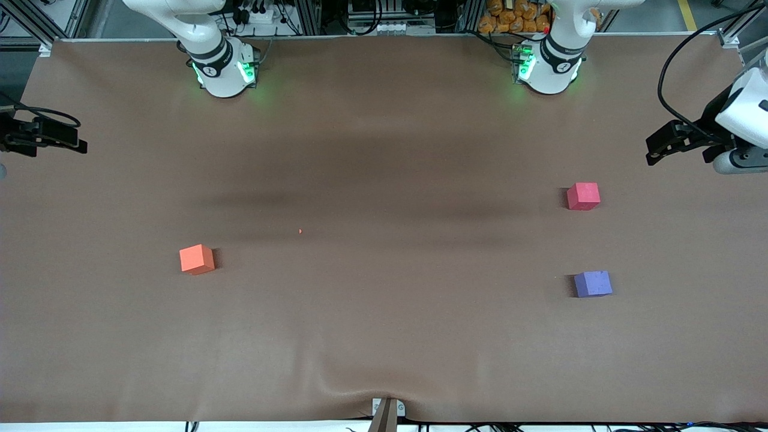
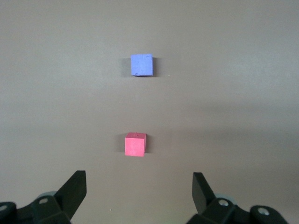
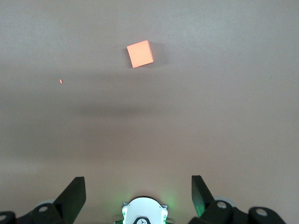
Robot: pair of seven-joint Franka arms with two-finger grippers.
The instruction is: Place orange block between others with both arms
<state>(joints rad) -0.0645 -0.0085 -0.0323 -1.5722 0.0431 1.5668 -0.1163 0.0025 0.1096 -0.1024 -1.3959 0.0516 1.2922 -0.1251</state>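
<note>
The orange block lies on the brown table toward the right arm's end. Toward the left arm's end lie the others: a pinkish-red cube and, nearer the front camera, a purple-blue cube, with a gap of bare table between them. My left gripper hangs high over the left arm's end of the table, open and holding nothing. Over the other end, my right gripper is also raised, open and holding nothing. Both arms wait away from the blocks.
A tiny orange speck lies on the table near its middle. The right arm's base and the left arm's base glow green at the back edge. A metal bracket sits at the front edge.
</note>
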